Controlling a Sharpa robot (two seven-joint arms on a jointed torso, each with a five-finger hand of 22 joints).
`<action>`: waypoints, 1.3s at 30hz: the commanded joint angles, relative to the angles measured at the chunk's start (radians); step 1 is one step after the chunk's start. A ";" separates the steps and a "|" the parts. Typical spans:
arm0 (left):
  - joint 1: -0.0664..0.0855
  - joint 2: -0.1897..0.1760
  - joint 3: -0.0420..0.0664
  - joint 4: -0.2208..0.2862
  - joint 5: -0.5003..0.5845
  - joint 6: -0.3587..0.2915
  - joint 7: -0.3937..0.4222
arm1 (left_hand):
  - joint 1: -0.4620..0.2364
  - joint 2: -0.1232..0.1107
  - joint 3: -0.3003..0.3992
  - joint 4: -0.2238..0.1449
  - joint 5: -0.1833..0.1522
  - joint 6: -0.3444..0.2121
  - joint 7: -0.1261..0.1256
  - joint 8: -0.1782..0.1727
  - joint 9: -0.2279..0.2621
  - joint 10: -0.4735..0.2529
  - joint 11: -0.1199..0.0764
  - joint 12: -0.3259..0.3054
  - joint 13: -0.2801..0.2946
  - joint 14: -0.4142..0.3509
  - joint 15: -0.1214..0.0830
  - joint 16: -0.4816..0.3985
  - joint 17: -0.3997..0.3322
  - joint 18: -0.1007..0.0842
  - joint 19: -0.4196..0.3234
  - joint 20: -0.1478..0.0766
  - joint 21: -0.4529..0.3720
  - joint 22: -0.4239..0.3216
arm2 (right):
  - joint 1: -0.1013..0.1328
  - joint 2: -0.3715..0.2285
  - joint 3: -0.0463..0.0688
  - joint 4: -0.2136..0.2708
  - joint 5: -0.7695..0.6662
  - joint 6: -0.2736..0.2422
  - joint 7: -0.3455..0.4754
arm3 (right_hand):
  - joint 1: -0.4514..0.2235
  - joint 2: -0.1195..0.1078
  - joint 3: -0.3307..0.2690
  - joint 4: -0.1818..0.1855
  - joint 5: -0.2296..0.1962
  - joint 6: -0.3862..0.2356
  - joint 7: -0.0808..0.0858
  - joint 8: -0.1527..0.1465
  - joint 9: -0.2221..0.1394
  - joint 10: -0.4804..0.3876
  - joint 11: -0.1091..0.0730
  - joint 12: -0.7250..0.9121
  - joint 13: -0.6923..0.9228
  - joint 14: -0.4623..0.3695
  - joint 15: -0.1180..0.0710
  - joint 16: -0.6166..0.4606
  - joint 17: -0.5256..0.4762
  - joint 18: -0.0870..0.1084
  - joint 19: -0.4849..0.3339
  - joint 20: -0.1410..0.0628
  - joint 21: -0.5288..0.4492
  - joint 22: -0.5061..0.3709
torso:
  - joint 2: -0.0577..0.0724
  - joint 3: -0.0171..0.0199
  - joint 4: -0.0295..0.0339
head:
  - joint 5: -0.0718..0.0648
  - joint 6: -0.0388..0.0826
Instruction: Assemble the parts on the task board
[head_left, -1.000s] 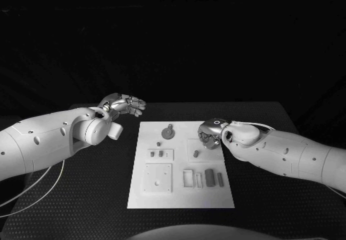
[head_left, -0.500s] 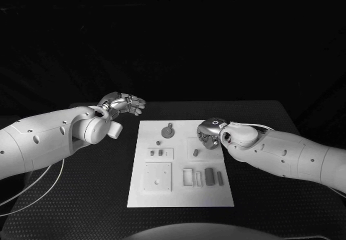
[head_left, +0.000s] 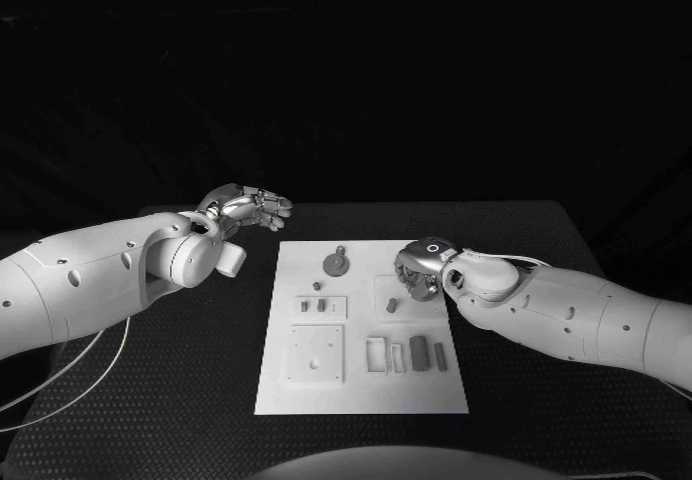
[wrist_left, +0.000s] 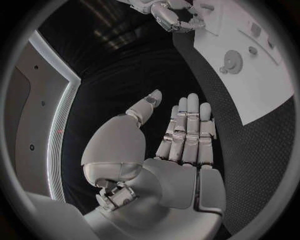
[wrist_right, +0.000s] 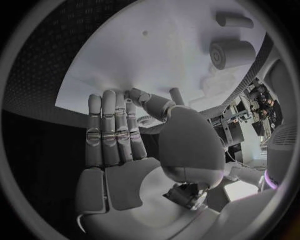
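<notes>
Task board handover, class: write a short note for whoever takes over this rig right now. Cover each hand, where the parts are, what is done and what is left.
Left hand: open, off the task board, beyond its far left corner.
Right hand: over the board's far right, fingers straight, holding nothing that shows.
Parts: round part at the far middle, dark bar near the right edge; the smaller parts between them are too small to tell.
Done: cannot tell.
Left: assembly.

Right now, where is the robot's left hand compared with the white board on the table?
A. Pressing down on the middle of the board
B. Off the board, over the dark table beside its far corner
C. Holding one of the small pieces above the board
B: in the head view the left hand sits over the dark table, off the white board, fingers holding nothing.
</notes>
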 joint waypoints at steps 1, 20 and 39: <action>0.002 0.004 0.001 -0.003 0.002 0.000 0.008 | 0.006 0.005 0.001 -0.005 0.005 0.001 0.005 0.002 -0.001 0.001 0.008 0.002 -0.001 0.007 -0.002 -0.005 0.001 0.020 0.007 0.003 -0.006 0.002 | -0.014 -0.002 -0.006 0.009 -0.007 0.006 0.002 | 0.001 -0.015 0.011 0.003 0.004 0.010 0.002 0.003 0.004 0.011 -0.003 0.004 0.013 0.011 -0.001 0.002 0.008 0.031 0.009 0.000 0.008 0.005 | 0.000 -0.0008 0.0005 | 0.000 0.000; 0.002 0.000 0.001 -0.013 0.002 -0.002 0.007 | 0.004 0.005 0.000 -0.003 0.006 -0.001 0.006 0.002 -0.002 0.001 0.008 0.002 -0.002 0.009 -0.002 -0.007 0.005 0.020 0.009 0.004 -0.007 0.003 | 0.012 -0.025 0.039 0.040 0.037 0.000 0.012 | 0.001 -0.022 0.024 0.015 -0.009 0.013 0.000 0.000 0.014 0.015 -0.004 -0.001 0.027 0.016 -0.003 -0.003 0.025 0.031 0.013 -0.004 0.014 0.010 | 0.000 -0.0019 0.0005 | 0.001 0.001; 0.002 0.001 0.001 -0.019 0.004 -0.005 0.006 | 0.000 0.005 -0.001 -0.001 0.007 -0.004 0.008 0.002 -0.003 0.000 0.008 0.002 -0.002 0.011 -0.003 -0.009 0.009 0.020 0.011 0.003 -0.008 0.003 | 0.045 -0.078 0.081 0.189 0.196 -0.032 0.070 | -0.005 -0.017 0.020 0.023 0.002 0.011 0.002 -0.003 0.022 0.014 -0.004 -0.007 0.037 0.016 -0.003 -0.010 0.037 0.031 0.012 -0.004 0.016 0.012 | 0.000 -0.0013 -0.0024 | 0.019 0.005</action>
